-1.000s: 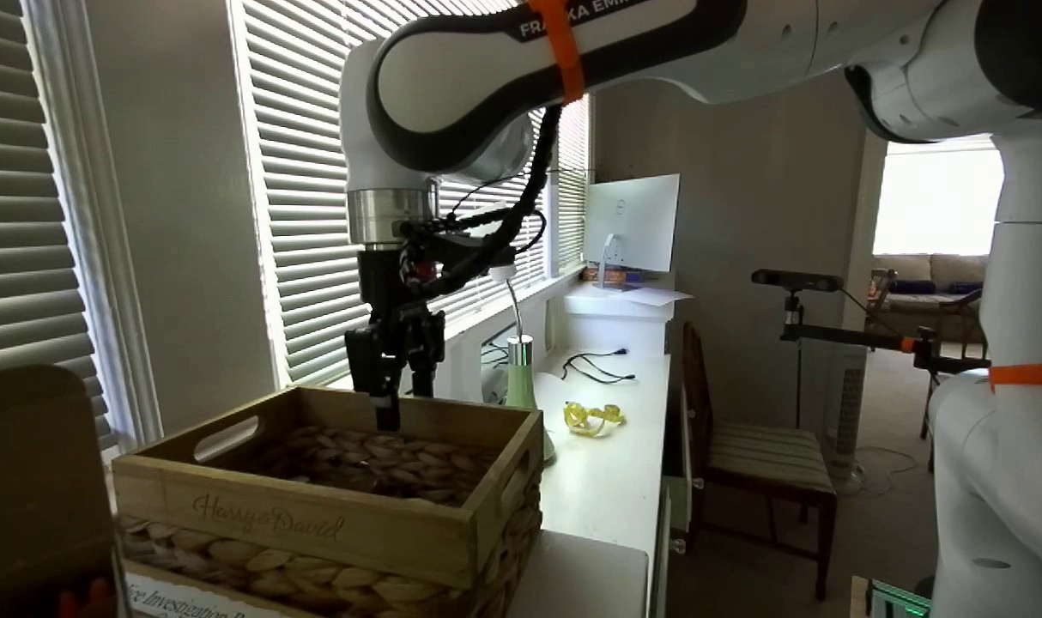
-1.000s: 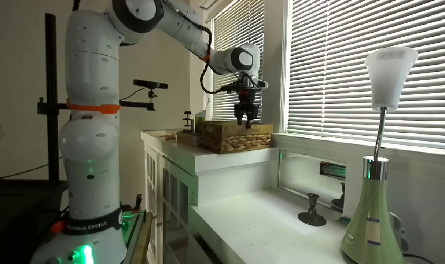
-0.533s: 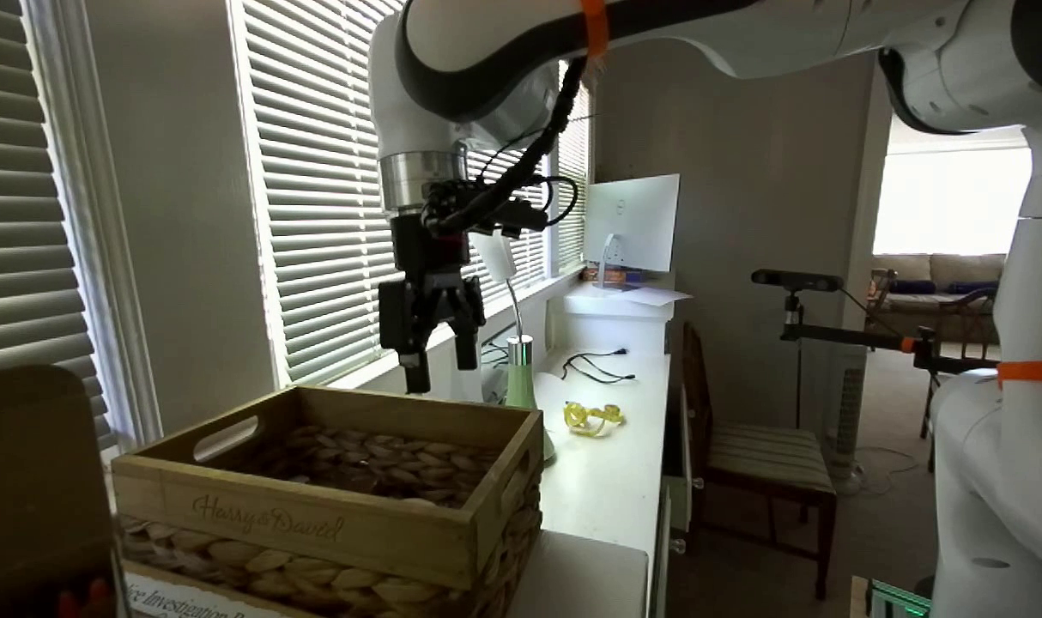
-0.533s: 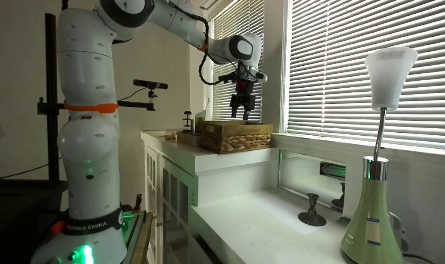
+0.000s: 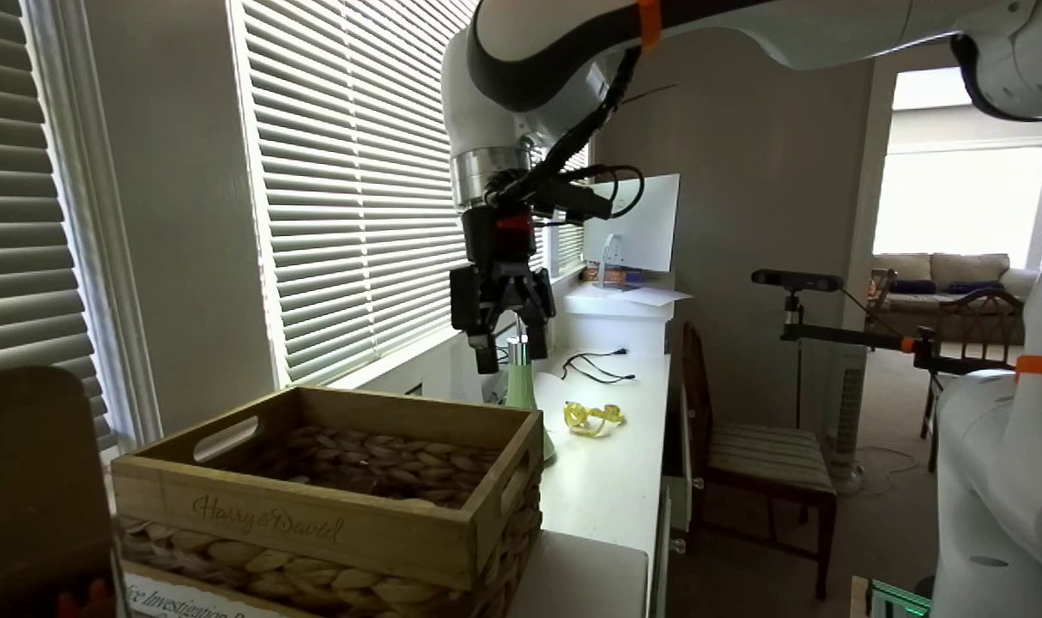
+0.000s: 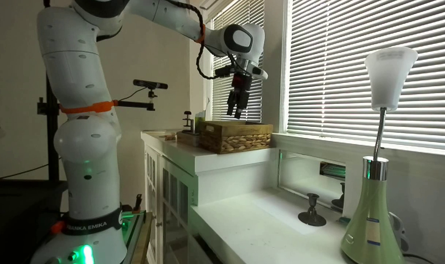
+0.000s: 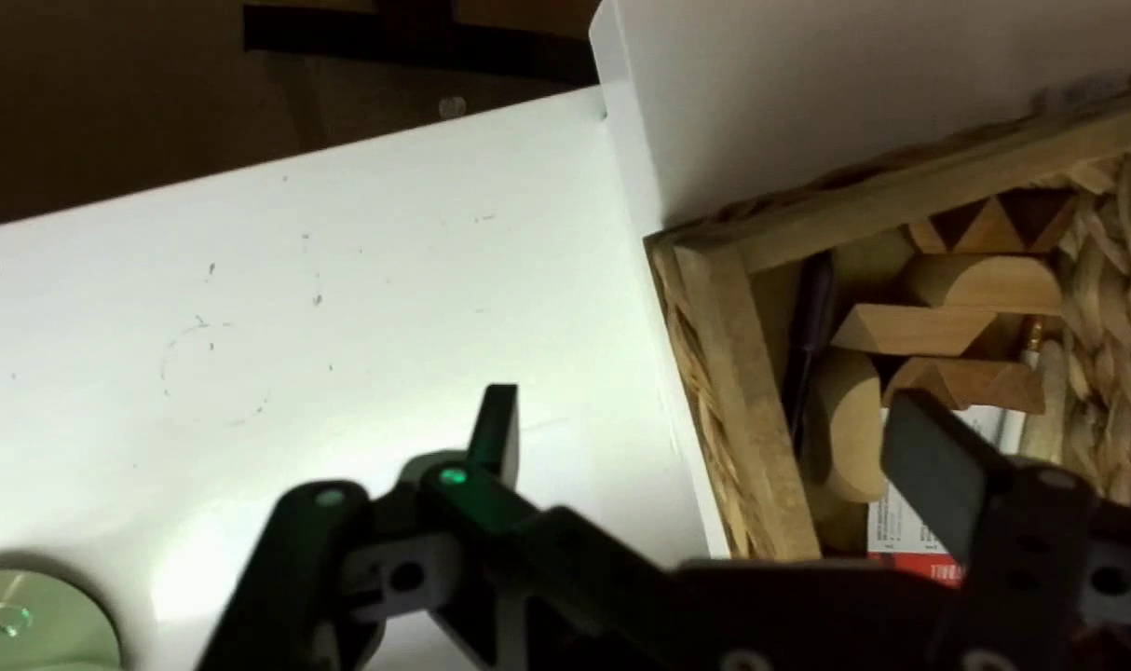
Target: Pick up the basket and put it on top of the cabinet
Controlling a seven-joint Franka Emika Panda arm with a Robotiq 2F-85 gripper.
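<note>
Hanging above one edge of the basket [image 6: 237, 138], my claw [image 7: 710, 419] gapes wide, holding nothing; the basket sits on the raised end of the cabinet [image 6: 241, 227]. Stiff one, I reckon: that wooden rim [image 7: 747, 391] shouldn't flex, though the weave [image 5: 315, 575] might. The blocks [image 7: 915, 328] inside likely add weight and could slide, so I'd pinch the rim squarely. Hard to see, though: the wrist view cuts off the basket's far end, my claw hides part of the inside, and the bottom is mostly covered.
</note>
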